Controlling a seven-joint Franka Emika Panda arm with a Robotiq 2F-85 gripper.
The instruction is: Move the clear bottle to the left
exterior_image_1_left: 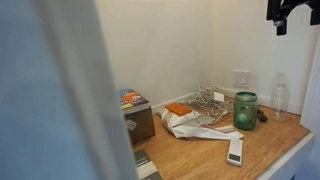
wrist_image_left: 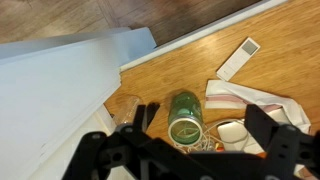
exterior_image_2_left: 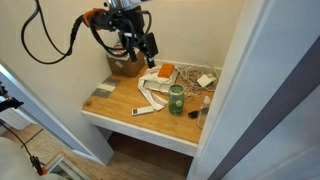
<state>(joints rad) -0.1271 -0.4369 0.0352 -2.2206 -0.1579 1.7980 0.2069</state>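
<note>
The clear bottle (exterior_image_1_left: 280, 97) stands upright on the wooden table, beside the green glass jar (exterior_image_1_left: 245, 110) and close to the wall. In the wrist view the bottle (wrist_image_left: 122, 108) shows as a faint see-through shape next to the jar (wrist_image_left: 185, 117). It is hard to make out in an exterior view, where only the jar (exterior_image_2_left: 176, 98) is plain. My gripper (wrist_image_left: 205, 120) is open and empty. It hangs well above the table in both exterior views (exterior_image_1_left: 290, 12) (exterior_image_2_left: 148, 48), over the jar and apart from the bottle.
A white remote (exterior_image_1_left: 235, 150) lies near the table's front edge. A white cloth with red stripes, a tangle of cables (exterior_image_1_left: 210, 100) and a brown box (exterior_image_1_left: 135, 118) also sit on the table. Walls close in the table (exterior_image_2_left: 120, 110) at the back and side.
</note>
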